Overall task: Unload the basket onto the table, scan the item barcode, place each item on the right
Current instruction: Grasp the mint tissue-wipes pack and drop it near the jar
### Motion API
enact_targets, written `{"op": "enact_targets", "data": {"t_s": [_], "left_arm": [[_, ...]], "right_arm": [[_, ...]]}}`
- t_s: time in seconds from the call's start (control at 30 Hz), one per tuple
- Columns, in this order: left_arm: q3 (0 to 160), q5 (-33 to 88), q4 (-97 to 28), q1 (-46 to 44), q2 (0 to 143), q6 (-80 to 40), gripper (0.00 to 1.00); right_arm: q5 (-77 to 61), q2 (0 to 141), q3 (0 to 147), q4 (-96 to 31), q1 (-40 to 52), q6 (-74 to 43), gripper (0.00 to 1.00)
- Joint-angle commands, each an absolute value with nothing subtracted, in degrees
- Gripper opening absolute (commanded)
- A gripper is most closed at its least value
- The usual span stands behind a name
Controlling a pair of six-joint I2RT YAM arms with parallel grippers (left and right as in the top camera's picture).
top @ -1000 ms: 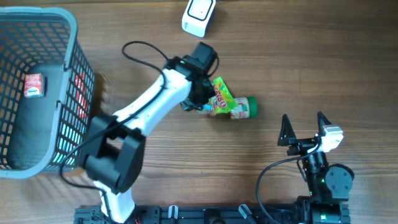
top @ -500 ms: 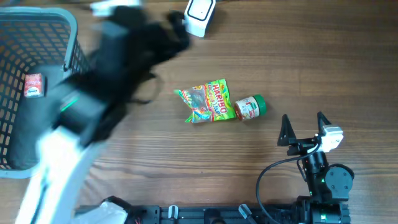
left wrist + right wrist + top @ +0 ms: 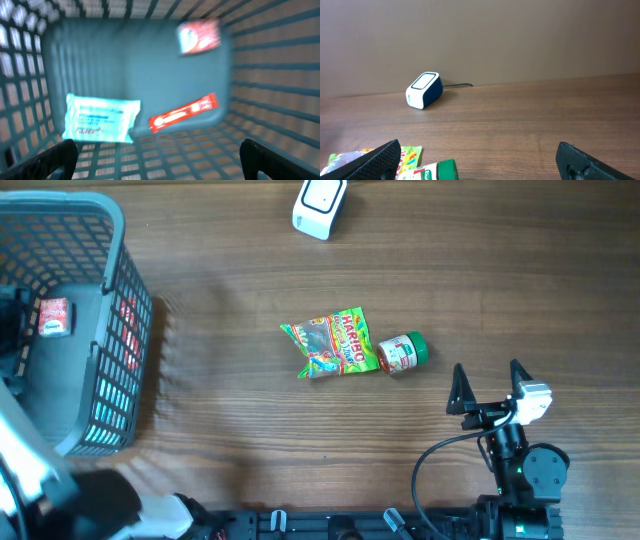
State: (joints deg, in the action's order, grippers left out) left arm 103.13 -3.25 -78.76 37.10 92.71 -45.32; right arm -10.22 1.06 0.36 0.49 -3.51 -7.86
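The left pincer [image 3: 157, 152] hangs over the basket [image 3: 112, 230] with its fingers wide apart and nothing between them, and the right pincer [image 3: 488, 375] waits just as wide and empty near the front of the worktop [image 3: 520, 270]. I take the thing to scan to be one of those on the basket floor, well apart from the scanner [image 3: 320, 202] at the far edge. The trouble I foresee is down in there. The packet [image 3: 100, 117] and the sachet [image 3: 184, 114] lie flat, almost touching, so a fingertip could slide over the film or pinch both together. A wide pincer could also snag the lattice walls and drag the basket. Even once lifted, a limp wrapper may droop and turn its barcode away from the scanner. The basket is grey plastic mesh with a solid floor. The packet is a soft white and turquoise rectangle, the sachet a narrow red strip, and a small red and white pack [image 3: 199, 36] lies by the far wall. Out on the wood grain lie a crinkly glossy bag [image 3: 328, 347] and a green-capped jar [image 3: 402, 352] on its side, touching it.
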Motion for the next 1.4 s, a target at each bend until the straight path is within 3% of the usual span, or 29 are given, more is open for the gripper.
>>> {"op": "enact_targets", "data": {"t_s": [0.0,0.33,0.77,0.83,0.87,0.9,0.93,0.97,1.17,1.3,1.37], "left_arm": [[103.02,-1.56,-80.99,36.36,102.89,-46.48,1.00],[102.96,-6.04,-84.29,31.44,119.87,-43.92,1.00],[87.66,-10.13,-78.48,29.41,121.62,-44.40,0.99],[83.74,-10.20,-76.42,29.41,121.62,-44.34,0.88],[82.15,-10.20,-75.50,29.41,121.62,-44.12,0.65],[81.01,-10.39,-75.16,29.41,121.62,-44.12,0.36],[80.60,-10.41,-75.26,29.41,121.62,-44.07,0.15],[80.58,-10.41,-76.16,29.41,121.62,-43.70,0.04],[86.35,-11.29,-82.06,29.52,121.38,-43.70,0.04],[109.86,-12.93,-96.07,30.30,121.27,-43.70,0.04],[123.15,-7.42,-96.57,30.70,119.87,-35.70,0.04]], "right_arm": [[-9.87,0.82,0.30,0.78,-3.33,-7.55,1.00],[-9.87,0.80,0.30,0.78,-3.33,-7.55,1.00],[-9.87,0.82,0.30,0.78,-3.33,-7.55,1.00],[-9.87,0.80,0.30,0.78,-3.33,-7.53,0.99],[-9.87,0.80,0.30,0.78,-3.33,-7.55,1.00],[-9.87,0.80,0.30,0.78,-3.33,-7.55,1.00],[-9.87,0.80,0.30,0.78,-3.33,-7.55,1.00],[-9.87,0.80,0.30,0.78,-3.33,-7.53,1.00],[-9.87,0.82,0.30,0.78,-3.33,-7.55,1.00],[-9.87,0.80,0.30,0.78,-3.33,-7.55,1.00],[-9.87,0.82,0.30,0.78,-3.33,-7.55,1.00]]}}
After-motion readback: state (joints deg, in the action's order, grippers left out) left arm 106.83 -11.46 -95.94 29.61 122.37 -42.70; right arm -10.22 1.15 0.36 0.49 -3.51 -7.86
